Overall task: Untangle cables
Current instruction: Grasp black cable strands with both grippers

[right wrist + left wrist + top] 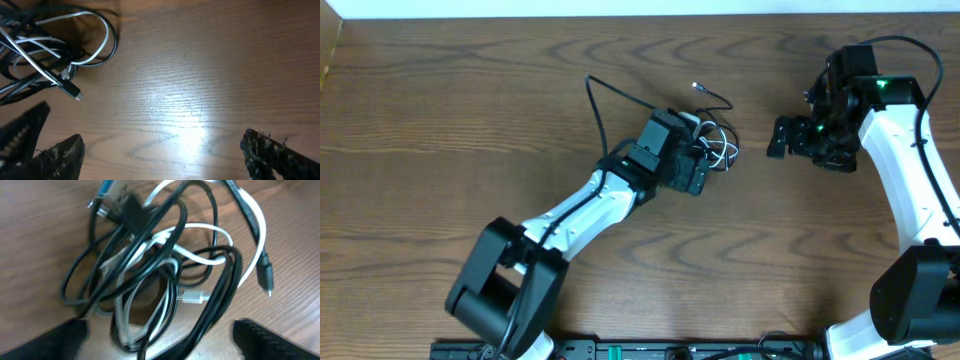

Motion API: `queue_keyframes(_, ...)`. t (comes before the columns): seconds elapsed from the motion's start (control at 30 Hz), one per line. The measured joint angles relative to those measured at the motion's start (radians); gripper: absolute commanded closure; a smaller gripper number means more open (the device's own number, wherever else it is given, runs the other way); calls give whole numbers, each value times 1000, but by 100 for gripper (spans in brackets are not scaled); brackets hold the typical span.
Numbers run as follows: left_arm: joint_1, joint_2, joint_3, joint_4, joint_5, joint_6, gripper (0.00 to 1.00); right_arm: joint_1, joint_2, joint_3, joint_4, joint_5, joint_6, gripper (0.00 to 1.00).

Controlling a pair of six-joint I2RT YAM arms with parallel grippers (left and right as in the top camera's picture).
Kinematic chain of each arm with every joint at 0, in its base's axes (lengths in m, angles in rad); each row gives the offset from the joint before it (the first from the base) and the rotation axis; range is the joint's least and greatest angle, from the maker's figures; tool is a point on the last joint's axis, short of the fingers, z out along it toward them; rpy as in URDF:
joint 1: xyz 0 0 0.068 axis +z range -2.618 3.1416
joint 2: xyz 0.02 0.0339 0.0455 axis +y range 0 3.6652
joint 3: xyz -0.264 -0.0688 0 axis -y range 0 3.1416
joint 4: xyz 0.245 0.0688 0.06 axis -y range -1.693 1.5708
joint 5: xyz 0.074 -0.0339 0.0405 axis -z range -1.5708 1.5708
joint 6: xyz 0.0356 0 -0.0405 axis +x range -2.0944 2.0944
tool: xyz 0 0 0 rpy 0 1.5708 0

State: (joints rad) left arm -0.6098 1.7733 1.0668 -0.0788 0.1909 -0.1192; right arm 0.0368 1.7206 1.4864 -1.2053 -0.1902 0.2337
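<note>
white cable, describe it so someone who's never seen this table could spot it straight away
On the wooden table, follow the left arm to its open claw near the middle; a small tangled bundle of thin cords lies just beyond it. The white cable is the pale cord looping through that bundle, the only light strand among the loops of the black cable.

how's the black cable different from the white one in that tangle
The black cable sends a short tail out of the tangle across the table in the overhead view; the white cable stays coiled inside it. The black cable ends in a dark plug, the white cable in a pale silvery plug. Both are thin, looped through each other in one knot, and lie on the wood.
</note>
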Motion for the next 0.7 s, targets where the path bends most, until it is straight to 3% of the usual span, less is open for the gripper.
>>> queue_keyframes(0.1,-2,34,0,7,-11,11,92,0,0,0,-6,-2,-4,3)
queue_keyframes(0.27,-2,-62,0,-51,21,-44,92,0,0,0,-10,-6,-12,1)
queue_keyframes(0.37,-2,-322,7,-44,56,-196,92,18,0,0,-41,-127,-169,1)
queue_keyframes(0.43,-2,-390,18,-55,74,-248,92,62,0,0,-55,-234,-275,1)
queue_keyframes(0.57,-2,-351,25,-203,84,-274,92,157,0,0,-31,-320,-351,1)
queue_keyframes(0.7,-2,-332,23,-183,58,-274,92,195,-1,-1,54,-333,-373,10)
